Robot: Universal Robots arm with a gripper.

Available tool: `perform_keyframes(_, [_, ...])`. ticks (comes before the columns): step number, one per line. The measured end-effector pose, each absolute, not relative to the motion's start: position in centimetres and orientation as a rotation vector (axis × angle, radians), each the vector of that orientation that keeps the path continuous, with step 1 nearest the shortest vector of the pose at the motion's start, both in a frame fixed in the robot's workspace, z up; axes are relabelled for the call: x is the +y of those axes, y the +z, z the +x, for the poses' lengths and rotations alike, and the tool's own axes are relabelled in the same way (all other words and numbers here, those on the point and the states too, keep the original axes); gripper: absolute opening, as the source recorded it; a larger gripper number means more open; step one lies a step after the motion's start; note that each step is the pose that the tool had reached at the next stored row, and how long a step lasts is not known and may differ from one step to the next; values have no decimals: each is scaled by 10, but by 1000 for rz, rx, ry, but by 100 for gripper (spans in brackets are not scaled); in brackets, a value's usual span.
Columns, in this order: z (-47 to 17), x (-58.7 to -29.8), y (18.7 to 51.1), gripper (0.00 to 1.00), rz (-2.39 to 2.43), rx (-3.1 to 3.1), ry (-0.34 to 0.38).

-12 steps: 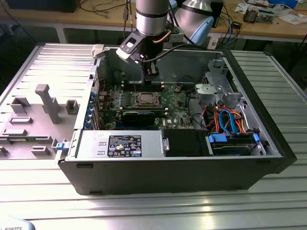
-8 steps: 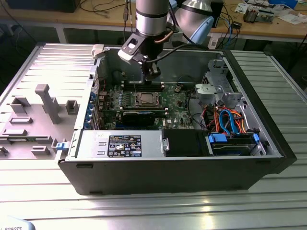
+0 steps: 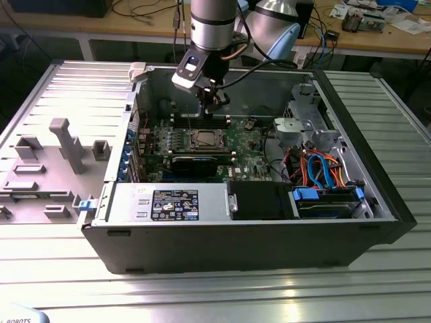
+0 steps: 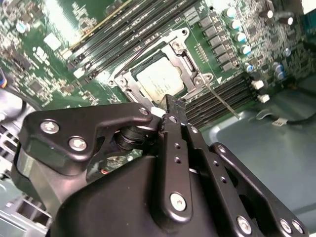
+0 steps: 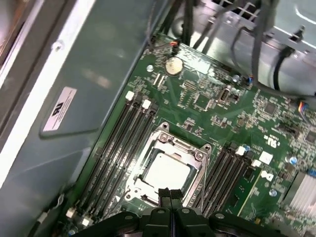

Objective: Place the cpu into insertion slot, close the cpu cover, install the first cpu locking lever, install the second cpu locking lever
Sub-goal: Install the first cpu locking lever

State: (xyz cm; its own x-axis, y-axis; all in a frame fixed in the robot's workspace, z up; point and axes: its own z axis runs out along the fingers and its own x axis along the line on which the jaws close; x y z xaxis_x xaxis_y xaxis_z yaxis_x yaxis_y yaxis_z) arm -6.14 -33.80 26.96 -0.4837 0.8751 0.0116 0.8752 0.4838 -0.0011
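Hovering over the seated cpu (image 5: pixel 165 170), the gripper (image 5: pixel 169 192) is closed

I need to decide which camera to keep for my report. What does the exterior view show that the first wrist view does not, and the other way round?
Exterior view: the whole open computer case, its power supply, blue and orange cables, and a grey tray at the exterior view's left.

First wrist view: a round coin battery and a white sticker on the case wall.

Both: the gripper with fingers together over the green motherboard, the cpu lying in the insertion slot, and long memory slots beside it.
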Motion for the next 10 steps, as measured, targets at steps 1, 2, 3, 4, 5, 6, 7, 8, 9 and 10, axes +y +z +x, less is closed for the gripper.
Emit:
perform_keyframes(1, [-61,-338,270,11,-1564,-2712,-8])
perform_keyframes(2, [-61,-338,270,11,-1545,-2723,-8])
perform_keyframes(3, [-61,-338,270,11,-1527,-2733,-8])
perform_keyframes(4, [-61,-338,270,11,-1527,-2733,-7])
perform_keyframes(5, [-61,-338,270,11,-1527,-2733,-7])
perform_keyframes(6, [-61,-338,270,11,-1527,-2733,-7])
perform_keyframes(7, [-61,-338,270,11,-1527,-2733,-7])
perform_keyframes(8, [-61,-338,270,11,-1527,-2733,-7])
perform_keyframes(9, [-61,-338,270,11,-1527,-2733,-8])
perform_keyframes(10, [-61,-338,270,11,-1527,-2733,-7])
